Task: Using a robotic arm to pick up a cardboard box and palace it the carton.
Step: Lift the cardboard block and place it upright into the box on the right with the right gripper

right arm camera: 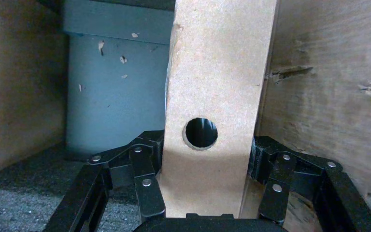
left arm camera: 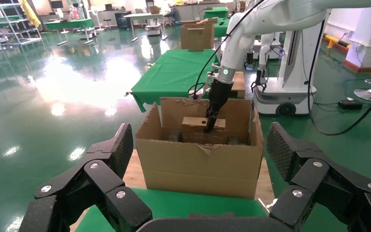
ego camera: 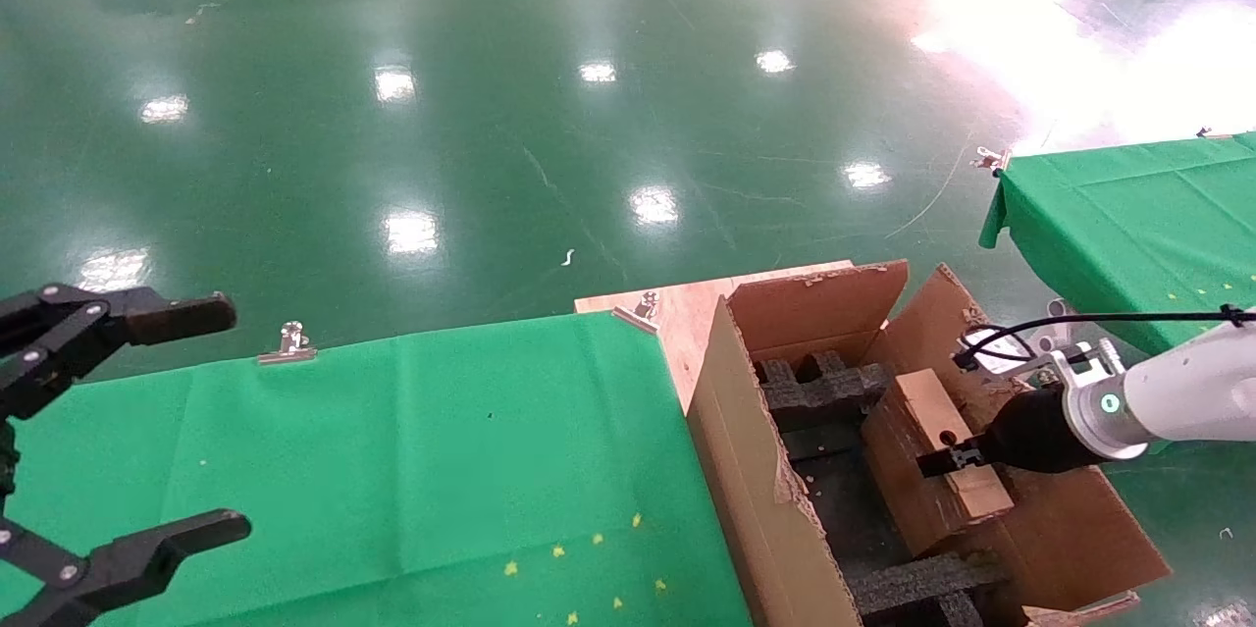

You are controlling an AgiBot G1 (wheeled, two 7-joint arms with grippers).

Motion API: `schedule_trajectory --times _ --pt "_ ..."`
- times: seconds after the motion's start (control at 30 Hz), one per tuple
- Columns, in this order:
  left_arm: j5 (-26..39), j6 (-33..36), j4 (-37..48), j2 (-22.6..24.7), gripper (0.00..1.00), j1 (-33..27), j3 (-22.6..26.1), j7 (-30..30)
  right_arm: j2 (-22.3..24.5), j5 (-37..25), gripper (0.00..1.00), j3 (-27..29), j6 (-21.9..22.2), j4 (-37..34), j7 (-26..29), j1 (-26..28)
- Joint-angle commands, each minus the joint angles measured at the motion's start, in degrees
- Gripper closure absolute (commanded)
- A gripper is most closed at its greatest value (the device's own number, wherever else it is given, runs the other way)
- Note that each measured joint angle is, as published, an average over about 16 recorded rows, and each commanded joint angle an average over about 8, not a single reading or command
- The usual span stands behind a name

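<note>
The cardboard box [ego camera: 922, 403], small and brown with a round hole in its narrow side, stands on edge inside the large torn carton [ego camera: 748, 470], close to the carton's right wall. My right gripper [ego camera: 948, 459] on the white arm reaches into the carton and is shut on the box's narrow end. In the right wrist view the box [right arm camera: 220, 72] fills the space between both fingers [right arm camera: 147, 169] of the right gripper [right arm camera: 205, 147]. The left wrist view shows the carton [left arm camera: 198, 164], the box [left arm camera: 194, 124] and the right gripper [left arm camera: 208, 126] from afar. My left gripper [ego camera: 221, 423] hangs open at the far left.
Black foam inserts [ego camera: 822, 388] line the carton's bottom. The carton sits on a wooden board [ego camera: 679, 311] at the end of a green-clothed table [ego camera: 392, 460] held by metal clips [ego camera: 289, 342]. Another green table [ego camera: 1128, 215] stands to the right.
</note>
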Motion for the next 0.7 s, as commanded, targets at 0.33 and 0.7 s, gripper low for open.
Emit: schedule_trajectory --times 0.33,0.7 --pt "0.0 0.0 0.0 0.0 0.0 0.0 0.0 0.0 -0.8 0.3 0.0 0.2 0.5 -1.1 -0.4 -0.7" --pt "0.0 0.0 0.0 0.0 0.0 0.0 0.0 0.0 -0.6 0.1 0.0 0.1 0.1 -0.9 -0.2 0.1"
